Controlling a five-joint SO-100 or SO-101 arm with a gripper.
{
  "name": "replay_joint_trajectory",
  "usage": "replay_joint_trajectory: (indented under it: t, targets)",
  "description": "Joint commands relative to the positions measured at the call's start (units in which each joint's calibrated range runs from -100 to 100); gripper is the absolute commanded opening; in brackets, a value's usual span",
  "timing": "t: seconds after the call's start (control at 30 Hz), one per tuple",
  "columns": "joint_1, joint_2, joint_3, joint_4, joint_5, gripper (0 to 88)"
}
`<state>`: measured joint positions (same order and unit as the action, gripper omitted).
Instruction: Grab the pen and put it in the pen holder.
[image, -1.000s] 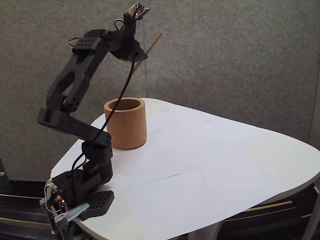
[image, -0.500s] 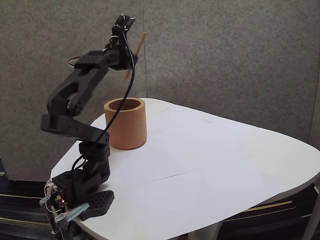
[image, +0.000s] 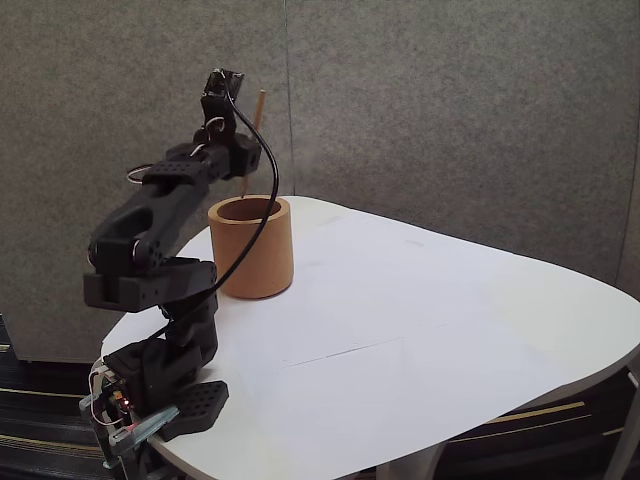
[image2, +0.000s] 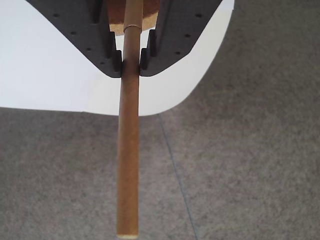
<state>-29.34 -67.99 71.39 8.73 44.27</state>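
A white rounded table (image: 420, 330) fills the lower right and centre of the fixed view, set against a grey textured wall (image: 450, 110). At the left of the frame a black robot arm (image: 150, 240) rises from its base at the lower left corner of the table and folds over toward the upper left, a black cable (image: 255, 210) looping down from its wrist.

Left of centre on the table stands the pen holder (image: 252, 247), a wide brown cylinder with a thick rim, open at the top and apparently empty, though its depths are dark.

Above the holder's back edge, in the upper left of the fixed view, the gripper (image: 242, 165) holds the pen (image: 258, 125), a thin tan stick standing nearly upright with its upper end poking above the arm. In the wrist view the pen (image2: 128, 150) runs down the middle of the frame, and the gripper (image2: 130, 59) near the top edge is clamped on it, both black fingertips pressing its sides.

The grab looks done and the pen is lifted clear of the table. What seems left is lowering it into the holder's mouth and letting go.
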Motion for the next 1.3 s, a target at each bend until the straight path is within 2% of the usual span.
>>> replay_joint_trajectory:
  t: [0.0, 0.33, 0.87, 1.27]
  targets:
    - [0.06, -1.18, 0.72, -1.44, 0.29, 0.7]
    - [-2.5, -1.18, 11.37, -13.56, 0.29, 0.7]
    - [-1.92, -1.18, 21.39, -13.9, 0.29, 0.7]
    - [-1.84, -1.18, 21.84, -10.17, 0.13, 0.7]
